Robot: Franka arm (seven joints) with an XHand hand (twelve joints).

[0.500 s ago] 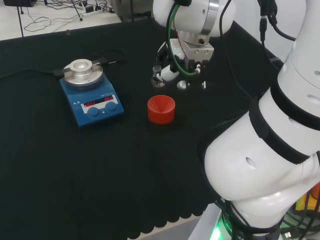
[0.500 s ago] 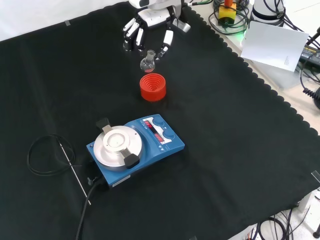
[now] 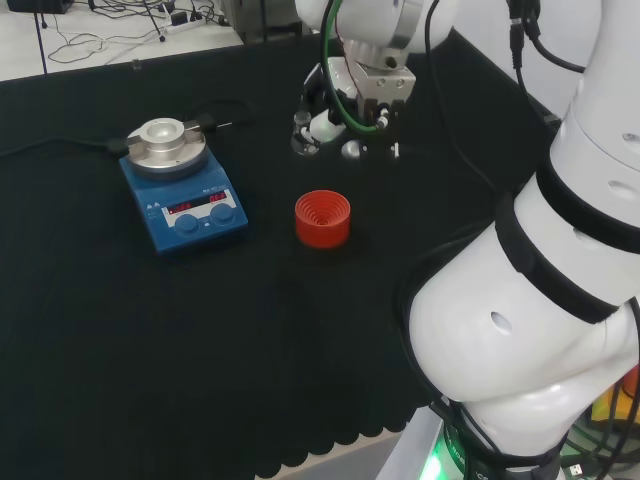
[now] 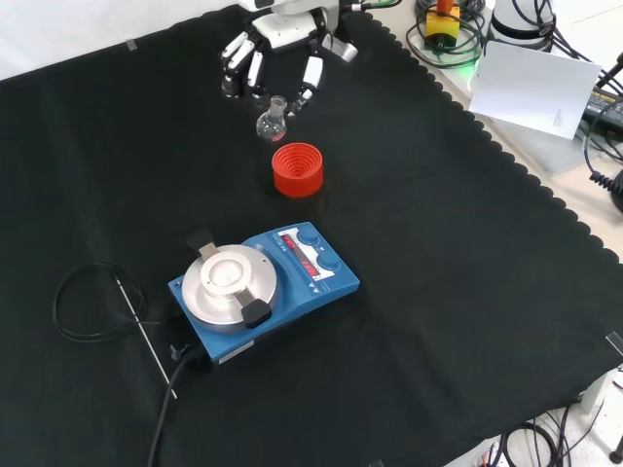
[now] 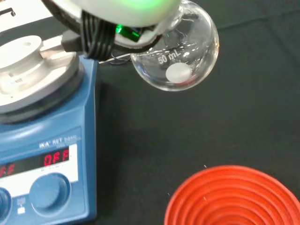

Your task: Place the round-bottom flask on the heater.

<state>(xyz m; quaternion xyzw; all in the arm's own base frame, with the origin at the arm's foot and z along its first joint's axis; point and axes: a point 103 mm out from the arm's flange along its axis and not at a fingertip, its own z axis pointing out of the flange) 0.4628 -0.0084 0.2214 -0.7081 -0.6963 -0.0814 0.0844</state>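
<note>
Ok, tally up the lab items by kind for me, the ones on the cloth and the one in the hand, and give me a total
Round-bottom flask: 1, held by the hand
Heater: 1
Red ribbed stand: 1
Total: 3

The heater [image 4: 268,284] is blue with a silver top plate, black clips and red digits. Just beyond it stands a red ribbed stand [image 4: 297,168]. The flask [image 4: 271,121] is clear glass; the table [image 4: 438,292] cloth is black.

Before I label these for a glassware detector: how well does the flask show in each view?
Wrist view: round-bottom flask sharp, robot hand a blurred white mass above it. Front view: flask small but outlined against the cloth. Head view: faint glints only.
</note>
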